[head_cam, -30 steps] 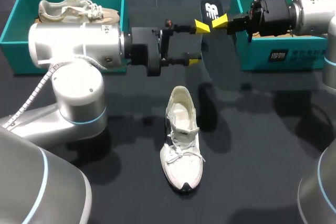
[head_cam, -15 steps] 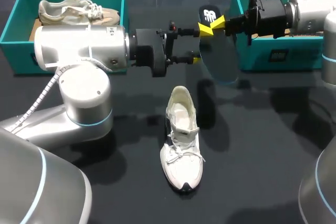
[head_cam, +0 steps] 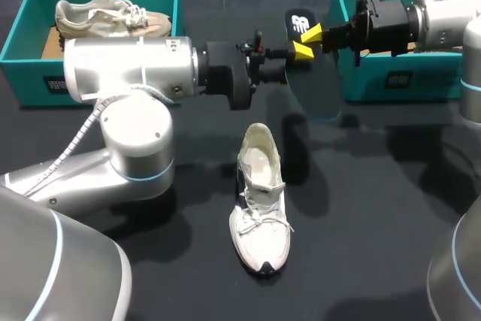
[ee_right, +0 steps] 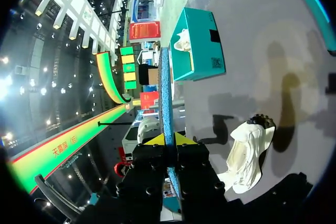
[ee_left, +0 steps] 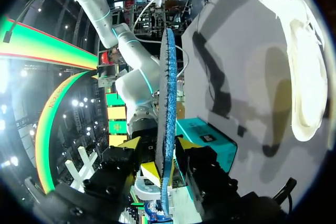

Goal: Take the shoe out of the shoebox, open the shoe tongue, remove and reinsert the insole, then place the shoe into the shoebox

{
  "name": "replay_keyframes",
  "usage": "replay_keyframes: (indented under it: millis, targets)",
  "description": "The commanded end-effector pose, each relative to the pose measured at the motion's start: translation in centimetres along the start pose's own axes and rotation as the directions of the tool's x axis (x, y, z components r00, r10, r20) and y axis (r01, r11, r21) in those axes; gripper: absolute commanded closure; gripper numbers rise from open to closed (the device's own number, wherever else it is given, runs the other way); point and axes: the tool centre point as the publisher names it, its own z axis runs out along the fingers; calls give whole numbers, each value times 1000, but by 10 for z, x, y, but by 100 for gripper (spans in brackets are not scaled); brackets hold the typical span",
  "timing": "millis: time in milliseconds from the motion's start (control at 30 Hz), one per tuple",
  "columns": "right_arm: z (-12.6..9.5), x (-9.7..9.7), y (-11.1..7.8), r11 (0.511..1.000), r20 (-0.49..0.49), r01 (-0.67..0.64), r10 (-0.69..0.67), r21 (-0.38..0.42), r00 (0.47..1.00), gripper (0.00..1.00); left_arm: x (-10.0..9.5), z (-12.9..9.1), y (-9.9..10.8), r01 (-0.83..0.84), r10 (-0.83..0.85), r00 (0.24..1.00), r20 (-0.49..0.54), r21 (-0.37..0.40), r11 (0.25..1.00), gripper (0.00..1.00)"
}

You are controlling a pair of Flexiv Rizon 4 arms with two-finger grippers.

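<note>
A dark insole [head_cam: 314, 84] hangs roughly flat in the air between the two boxes. My right gripper [head_cam: 310, 34] is shut on its far end, and in the right wrist view the yellow tips pinch the blue edge of the insole [ee_right: 165, 87]. My left gripper [head_cam: 291, 53] comes in from the left. In the left wrist view the left gripper [ee_left: 160, 142] is open, with the insole [ee_left: 167, 77] between its fingers and a narrow gap on one side. The white shoe [head_cam: 259, 201] lies on the table below, tongue pulled open, toe toward the front.
A teal shoebox [head_cam: 30, 50] at the back left holds a beige shoe [head_cam: 105, 14]. A second teal shoebox [head_cam: 406, 80] stands at the back right, under my right arm. The white shoe also shows in both wrist views [ee_left: 296, 77] [ee_right: 247, 156].
My left gripper has moved right up to the insole and its fingers have drawn in around it. The right gripper has kept its hold, shifting only slightly.
</note>
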Motion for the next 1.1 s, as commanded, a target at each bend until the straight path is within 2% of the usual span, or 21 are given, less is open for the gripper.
replay_keyframes:
  millis: [33,200,267,333,667,700,767,867,1100]
  targets:
    - [0,1,0,1000,4,-2,2,0,1000,100,-1,1,0,-3,3,1000,-2,-4,1000,67]
    - [0,1,0,1000,4,-2,2,0,1000,100,-1,-5,1,-4,4,1000,-2,-9,1000,73]
    - [0,1,0,1000,4,-2,2,0,1000,100,-1,-6,2,-3,3,1000,-3,-11,1000,82]
    - [0,1,0,1000,4,-2,2,0,1000,100,0,-5,5,-2,2,1000,-3,-13,1000,98]
    - [0,1,0,1000,4,-2,2,0,1000,100,0,-1,8,-4,4,1000,-2,-2,1000,100]
    - [0,1,0,1000,4,-2,2,0,1000,97,0,-3,8,-4,4,1000,-2,-2,1000,100]
    - [-1,1,-1,1000,-2,7,-7,8,1000,0,0,-7,7,-8,8,1000,-5,-7,1000,100]
    - [-7,2,-5,1000,1,16,-16,6,1000,0,0,-13,5,-11,10,1000,-11,-19,1000,100]
    - [-30,2,-20,999,-2,53,-53,5,999,0,0,-43,-7,3,-5,999,-36,-66,998,100]
